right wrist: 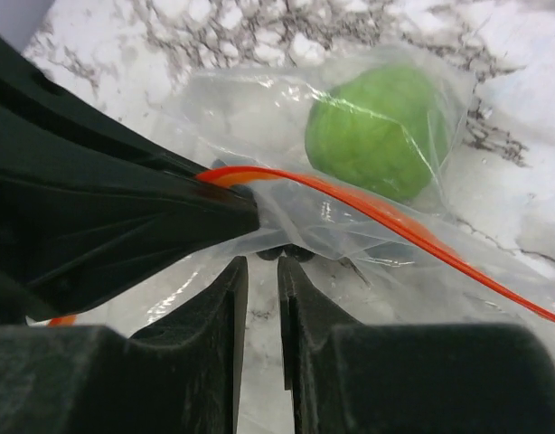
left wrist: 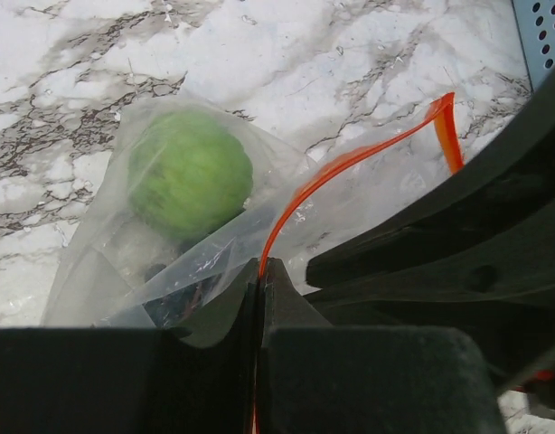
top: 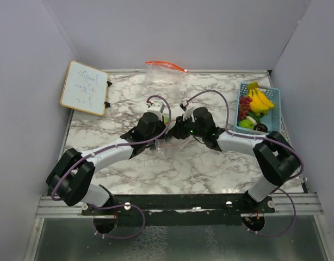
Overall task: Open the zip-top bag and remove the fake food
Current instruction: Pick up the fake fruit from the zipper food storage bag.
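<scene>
The clear zip-top bag (left wrist: 377, 181) with an orange zip strip (left wrist: 350, 158) lies on the marble between my two grippers. A round lime-green fruit (left wrist: 189, 174) sits inside it and also shows in the right wrist view (right wrist: 381, 131). My left gripper (left wrist: 261, 264) is shut on the orange zip edge. My right gripper (right wrist: 258, 264) faces it, jaws a narrow gap apart with the bag film showing between them. In the top view both grippers (top: 167, 129) (top: 178, 129) meet mid-table and hide the bag.
A light-blue basket (top: 274, 111) at the right edge holds a yellow banana bunch (top: 259, 99), dark red grapes (top: 243, 107) and a lime-green piece (top: 246, 123). A second clear bag (top: 164, 73) stands at the back. A small whiteboard (top: 85, 88) leans at back left.
</scene>
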Controlling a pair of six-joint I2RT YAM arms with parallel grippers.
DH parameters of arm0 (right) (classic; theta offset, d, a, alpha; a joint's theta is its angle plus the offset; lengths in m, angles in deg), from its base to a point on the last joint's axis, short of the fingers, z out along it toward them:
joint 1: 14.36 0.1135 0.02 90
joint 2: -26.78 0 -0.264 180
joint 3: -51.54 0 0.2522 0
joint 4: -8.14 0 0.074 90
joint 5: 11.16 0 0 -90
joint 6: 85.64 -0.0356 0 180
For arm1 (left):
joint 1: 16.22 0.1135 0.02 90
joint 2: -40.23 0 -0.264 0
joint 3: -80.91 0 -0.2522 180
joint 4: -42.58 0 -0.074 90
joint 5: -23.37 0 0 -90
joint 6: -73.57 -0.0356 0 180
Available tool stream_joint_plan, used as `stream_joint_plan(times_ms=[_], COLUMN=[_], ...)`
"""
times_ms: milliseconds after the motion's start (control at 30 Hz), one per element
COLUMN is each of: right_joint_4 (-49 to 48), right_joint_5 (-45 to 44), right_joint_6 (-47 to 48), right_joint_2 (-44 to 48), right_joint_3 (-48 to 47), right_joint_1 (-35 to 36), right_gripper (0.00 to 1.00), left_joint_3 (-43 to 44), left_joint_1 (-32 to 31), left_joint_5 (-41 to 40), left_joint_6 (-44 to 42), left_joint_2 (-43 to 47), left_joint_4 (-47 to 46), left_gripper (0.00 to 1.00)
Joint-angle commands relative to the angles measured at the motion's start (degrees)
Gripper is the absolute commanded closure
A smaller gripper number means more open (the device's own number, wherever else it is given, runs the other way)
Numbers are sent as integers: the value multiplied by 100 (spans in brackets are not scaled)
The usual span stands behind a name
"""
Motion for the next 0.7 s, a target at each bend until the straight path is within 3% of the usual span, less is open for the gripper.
stream_joint_plan(times_ms=[0, 333, 400, 567, 667], right_joint_4=[-360, -1281, -1522, -1582, -1651], right_joint_5=[52, -312, -375, -594, -658], right_joint_6=[-37, -528, -580, -607, -606], right_joint_2=[-580, -1515, -1571, -1662, -1654], right_joint_3=[-185, 60, 96, -17, 28], right_joint_1=[105, 247, 249, 249, 243], right_gripper=[80, 76, 73, 71, 71], left_joint_3=[-50, -229, -218, -315, -394], left_joint_1=[-15, -15, -15, 25, 217], left_joint_5=[-190, -263, -256, -894, -1088], left_joint_6=[21, -12, -66, -132, -68], left_joint_2=[82, 230, 269, 654, 922], left_joint_4=[-107, -42, 29, 333, 488], left_gripper=[100, 100, 88, 40, 28])
